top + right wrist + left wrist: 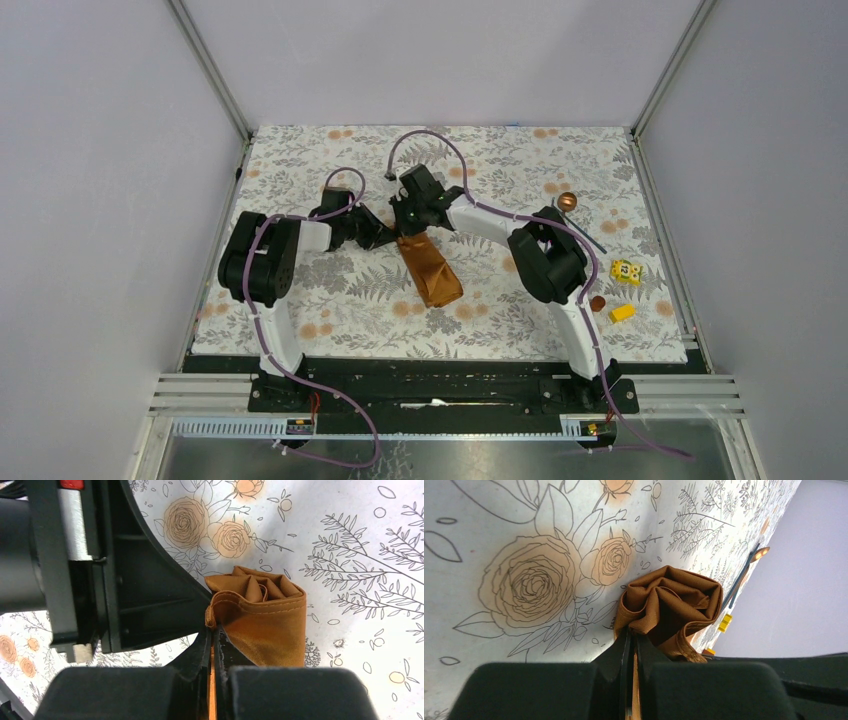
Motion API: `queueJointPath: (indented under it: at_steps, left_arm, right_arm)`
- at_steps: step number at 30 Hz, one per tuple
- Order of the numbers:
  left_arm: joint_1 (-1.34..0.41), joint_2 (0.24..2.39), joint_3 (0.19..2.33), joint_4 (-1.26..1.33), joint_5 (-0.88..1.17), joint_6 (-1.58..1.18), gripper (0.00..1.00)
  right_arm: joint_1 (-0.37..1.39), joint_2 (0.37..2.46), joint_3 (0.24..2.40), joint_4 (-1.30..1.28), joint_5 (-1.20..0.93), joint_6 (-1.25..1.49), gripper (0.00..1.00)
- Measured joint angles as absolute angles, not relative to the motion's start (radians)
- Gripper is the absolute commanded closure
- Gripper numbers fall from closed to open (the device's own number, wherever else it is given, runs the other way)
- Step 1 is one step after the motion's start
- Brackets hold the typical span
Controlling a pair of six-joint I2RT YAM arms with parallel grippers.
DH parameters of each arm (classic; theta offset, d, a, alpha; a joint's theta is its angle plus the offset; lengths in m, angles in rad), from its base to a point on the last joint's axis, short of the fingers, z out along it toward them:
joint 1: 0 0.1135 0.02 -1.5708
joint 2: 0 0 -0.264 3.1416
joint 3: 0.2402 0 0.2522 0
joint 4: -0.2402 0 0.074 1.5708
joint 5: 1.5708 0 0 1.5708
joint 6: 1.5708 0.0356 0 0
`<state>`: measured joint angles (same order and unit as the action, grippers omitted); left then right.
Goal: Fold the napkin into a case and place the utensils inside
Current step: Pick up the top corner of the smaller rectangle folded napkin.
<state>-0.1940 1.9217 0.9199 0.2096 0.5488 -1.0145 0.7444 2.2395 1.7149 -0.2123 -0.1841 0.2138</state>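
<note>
Between the two pincers, top view: we see the far end of the napkin (430, 272), already a long narrow pouch. The left pincer (385, 238) and right pincer (412, 228) meet at that end, one from each side. From the pincers the pouch's long axis runs back toward the arm bases, slanting a bit to the right. The utensils (590, 235) lie well off to the right pincer's outer side, apart from the cloth and beside the right arm's elbow. The right arm is the nearer one by our reckoning.

Left wrist view: the fingers are pressed together with a sliver of orange cloth pinched between them, so clamped on the napkin's edge. The bunched open mouth of the pouch sits just ahead of the tips, touching them. Beyond it and to the right we see a dark handle with a copper bowl.

Right wrist view: jaws together on the stitched hem, clamped on the napkin. The mouth is just ahead of the tips and gaping slightly, with folds showing inside. A black body crowds the left, likely the other pincer.

Our judgement: the mouth faces away from the utensils' resting spot, so loading turns on the right arm fetching them while the left holds the mouth.
</note>
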Motion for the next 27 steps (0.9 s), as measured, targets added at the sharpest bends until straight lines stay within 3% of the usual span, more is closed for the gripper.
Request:
queueJointPath:
  at_steps: [8, 17, 27]
  left_arm:
    - [-0.192, 1.921, 0.912, 0.213, 0.549, -1.013, 0.86]
    - [-0.188, 1.851, 0.875, 0.186, 0.538, -1.004, 0.59]
    - [-0.163, 1.821, 0.881, 0.173, 0.519, -0.995, 0.57]
  right_arm:
    - [0.688, 2.245, 1.665, -0.161, -0.325, 0.215, 0.9]
    - [0.649, 2.246, 1.645, -0.116, -0.454, 0.19, 0.9]
    - [0.647, 2.262, 1.645, -0.106, -0.53, 0.18, 0.73]
